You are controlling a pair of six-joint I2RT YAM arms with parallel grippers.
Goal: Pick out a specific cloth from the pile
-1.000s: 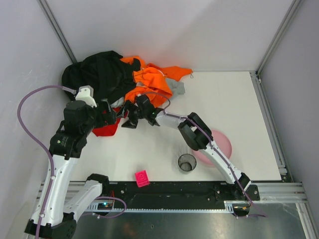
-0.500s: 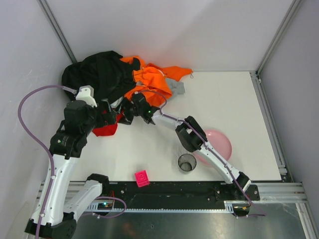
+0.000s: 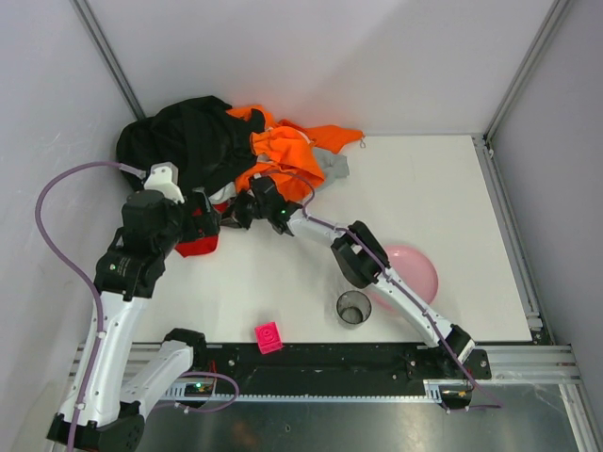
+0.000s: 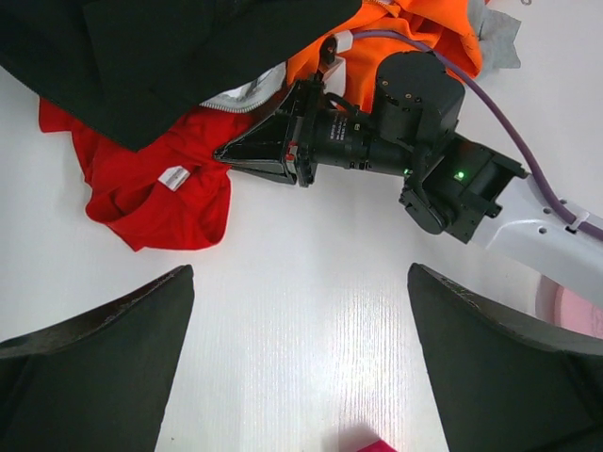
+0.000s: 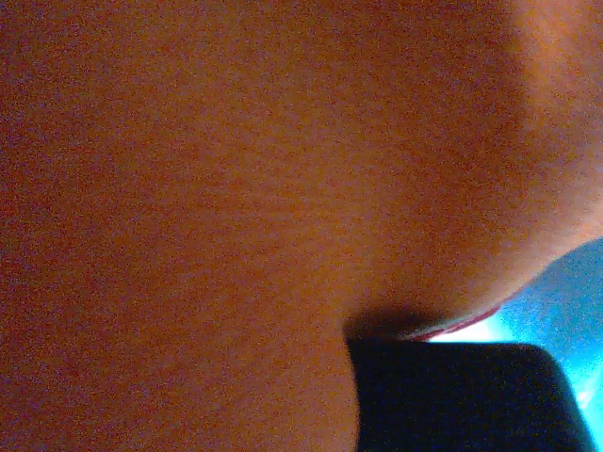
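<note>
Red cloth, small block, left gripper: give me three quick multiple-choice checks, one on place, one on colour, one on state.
1. Where does the red cloth lie?
A. on the table, its upper edge tucked under the black garment
B. lifted clear of the table
C. spread on top of the black garment

2. What colour is the small block at the table's near edge?
A. green
B. blue
C. bright pink

3. How is the left gripper?
A. shut on the red cloth
B. open, nothing between its fingers
C. shut on the black garment

Answers: 1 A, the left wrist view shows black fabric overlapping it; 2 C, plain in the top view; 3 B, its fingers stand wide apart over bare table.
</note>
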